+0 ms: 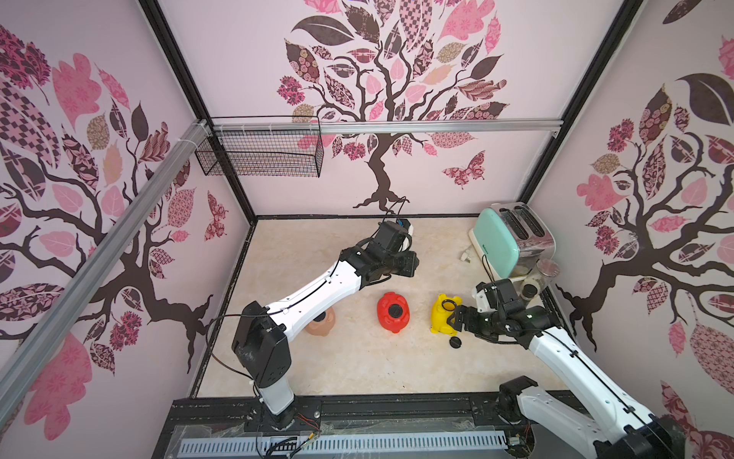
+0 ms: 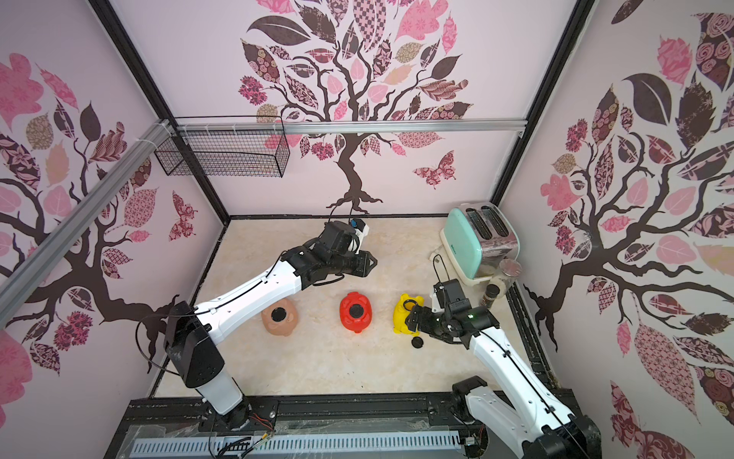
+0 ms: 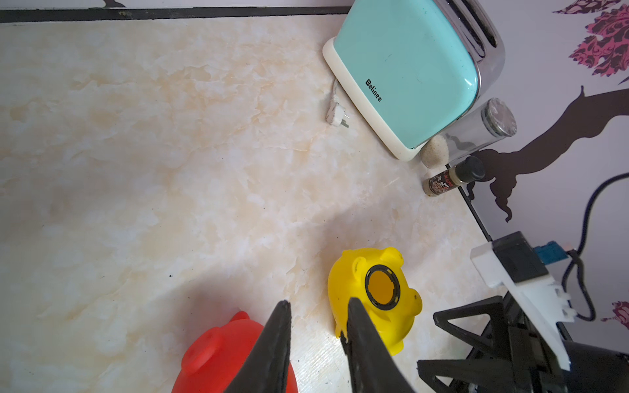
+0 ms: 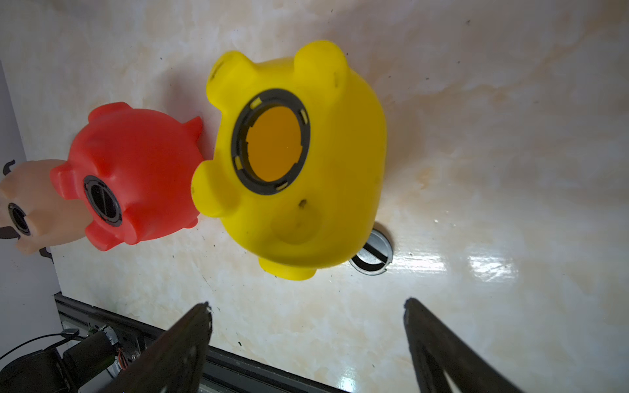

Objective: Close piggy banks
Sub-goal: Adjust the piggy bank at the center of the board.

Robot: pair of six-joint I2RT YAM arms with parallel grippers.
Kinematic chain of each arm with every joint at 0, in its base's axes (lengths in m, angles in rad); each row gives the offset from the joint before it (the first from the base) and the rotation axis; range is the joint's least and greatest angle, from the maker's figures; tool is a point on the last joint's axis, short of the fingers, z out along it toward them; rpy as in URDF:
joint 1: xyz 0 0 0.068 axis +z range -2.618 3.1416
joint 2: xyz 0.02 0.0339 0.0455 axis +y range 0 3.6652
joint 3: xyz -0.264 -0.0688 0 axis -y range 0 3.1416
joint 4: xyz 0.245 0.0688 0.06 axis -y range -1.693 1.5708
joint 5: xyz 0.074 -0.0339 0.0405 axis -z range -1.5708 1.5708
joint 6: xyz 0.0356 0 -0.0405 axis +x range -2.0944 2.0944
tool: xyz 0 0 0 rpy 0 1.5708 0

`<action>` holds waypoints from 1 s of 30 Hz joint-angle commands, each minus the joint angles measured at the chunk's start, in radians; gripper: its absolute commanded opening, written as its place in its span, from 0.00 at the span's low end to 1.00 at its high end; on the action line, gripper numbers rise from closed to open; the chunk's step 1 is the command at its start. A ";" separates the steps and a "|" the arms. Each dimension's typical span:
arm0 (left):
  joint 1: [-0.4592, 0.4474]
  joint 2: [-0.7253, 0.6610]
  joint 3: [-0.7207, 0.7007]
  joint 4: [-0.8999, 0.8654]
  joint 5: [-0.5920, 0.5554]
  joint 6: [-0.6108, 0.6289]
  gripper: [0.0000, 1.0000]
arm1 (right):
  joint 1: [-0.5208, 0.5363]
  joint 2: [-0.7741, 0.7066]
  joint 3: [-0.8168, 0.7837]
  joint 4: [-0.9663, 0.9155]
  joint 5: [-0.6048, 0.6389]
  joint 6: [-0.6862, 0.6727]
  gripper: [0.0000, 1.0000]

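Three piggy banks lie belly-up in a row on the marble table. The peach-pink one (image 2: 292,322) and the red one (image 1: 383,318) each have a black plug seated in the belly hole. The yellow one (image 1: 439,320) (image 4: 333,204) shows an open hole inside a black ring. A loose black plug (image 1: 455,342) (image 4: 372,255) lies on the table against the yellow pig. My right gripper (image 4: 306,304) stands wide open just short of the yellow pig, nothing between its fingers. My left gripper (image 3: 318,301) hovers high above the red and yellow pigs, its fingers a narrow gap apart and empty.
A mint-green toaster (image 1: 500,238) stands at the back right with its white cord plug (image 3: 335,115) on the table. A glass jar (image 1: 546,270) and a spice bottle (image 1: 528,294) stand beside it. A wire basket (image 1: 262,151) hangs on the back wall.
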 commanded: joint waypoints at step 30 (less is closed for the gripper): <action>0.051 -0.011 -0.069 0.044 0.034 0.011 0.31 | 0.259 0.147 -0.102 0.372 -0.053 0.224 0.87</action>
